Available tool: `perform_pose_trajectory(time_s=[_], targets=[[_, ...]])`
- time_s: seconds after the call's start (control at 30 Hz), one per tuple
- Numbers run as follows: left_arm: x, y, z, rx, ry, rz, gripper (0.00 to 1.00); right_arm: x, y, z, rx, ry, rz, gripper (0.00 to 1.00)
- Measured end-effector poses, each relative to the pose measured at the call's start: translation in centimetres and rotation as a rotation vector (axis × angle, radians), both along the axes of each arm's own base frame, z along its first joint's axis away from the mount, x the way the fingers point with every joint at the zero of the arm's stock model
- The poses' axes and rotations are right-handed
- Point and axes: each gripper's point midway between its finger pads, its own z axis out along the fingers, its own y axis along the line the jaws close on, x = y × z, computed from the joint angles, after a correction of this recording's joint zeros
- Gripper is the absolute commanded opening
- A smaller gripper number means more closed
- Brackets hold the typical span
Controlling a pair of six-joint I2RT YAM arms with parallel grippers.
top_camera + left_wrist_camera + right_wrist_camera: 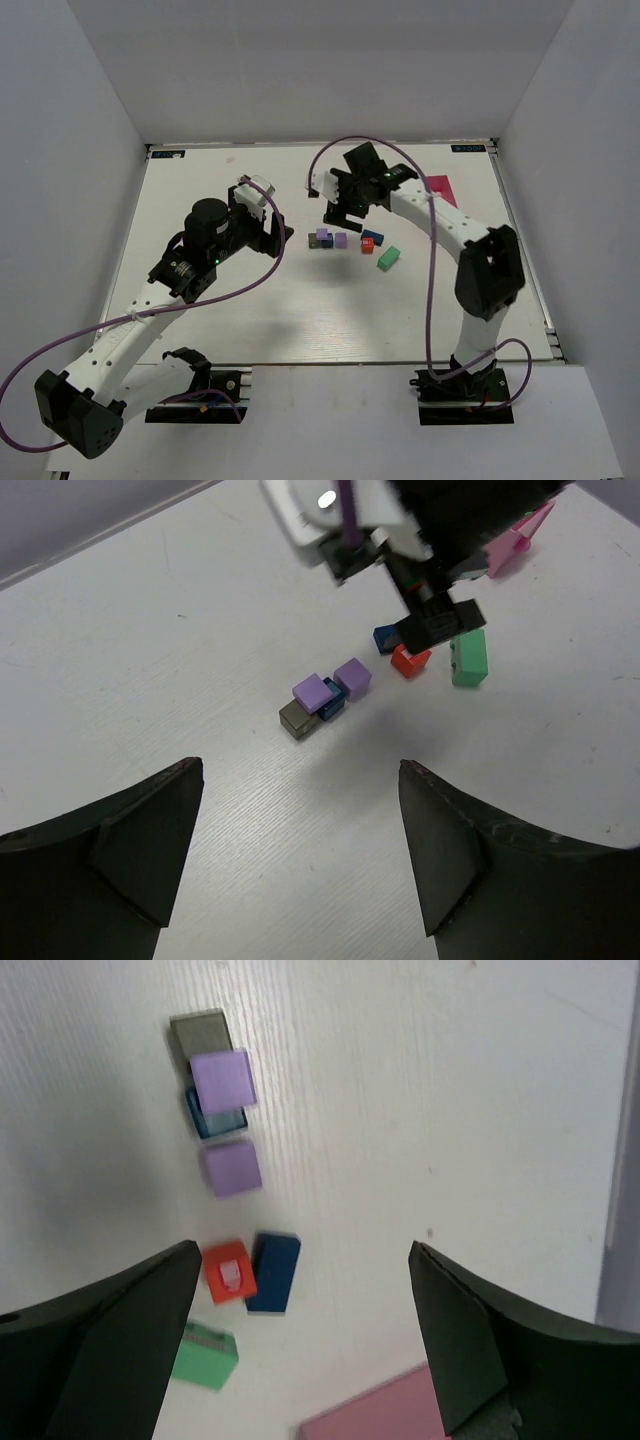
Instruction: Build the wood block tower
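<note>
The wood block tower is a loose row of small blocks on the white table. A purple block (222, 1080) sits on top of a dark grey block (200, 1035) and a blue one (215, 1122). Beside them lie another purple block (232, 1168), a red block (229, 1272), a dark blue block (274, 1272) and a green block (205, 1357). My right gripper (302, 1247) hangs open and empty above the red and dark blue blocks (372, 241). My left gripper (300, 770) is open and empty, left of the grey and purple stack (312, 691), apart from it.
A pink rectangular tray (440, 188) lies on the table behind the blocks at the right, partly under the right arm (450, 225). Purple cables loop over both arms. White walls enclose the table on three sides.
</note>
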Motion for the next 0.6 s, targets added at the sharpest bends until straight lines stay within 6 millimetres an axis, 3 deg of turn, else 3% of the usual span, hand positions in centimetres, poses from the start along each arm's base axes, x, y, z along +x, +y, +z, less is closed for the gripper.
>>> perform_pose_trajectory(time_s=[0.17,0.23,0.27,0.3,0.4,0.5,0.53,0.6], targets=[[0.1,0.0,-0.2,0.002,0.0,0.002,1.0,-1.7,-4.4,2.6,0.047,-0.137,-0.107,0.9],[0.1,0.0,-0.5,0.007,0.007,0.002,1.0,-3.1,-6.6,2.5,0.057,-0.158,-0.14,0.8],[0.1,0.0,-0.8,0.01,0.012,0.002,1.0,-3.6,-7.5,2.4,0.061,-0.163,-0.152,0.7],[0.2,-0.1,-1.0,0.013,0.018,0.002,1.0,-4.0,-8.3,2.0,0.061,-0.157,-0.162,0.43],[0.4,-0.2,-1.6,0.023,0.032,0.003,1.0,-4.9,-9.8,1.0,0.067,-0.129,-0.167,0.11],[0.5,-0.2,-1.8,0.028,0.039,0.006,0.97,-5.6,-10.6,0.2,0.076,-0.101,-0.157,0.0],[0.6,-0.2,-1.9,0.028,0.039,0.007,0.95,-5.6,-10.8,0.0,0.081,-0.094,-0.155,0.01],[0.6,-0.1,-1.9,0.029,0.04,0.01,0.78,-5.5,-10.9,-0.2,0.094,-0.082,-0.155,0.11]])
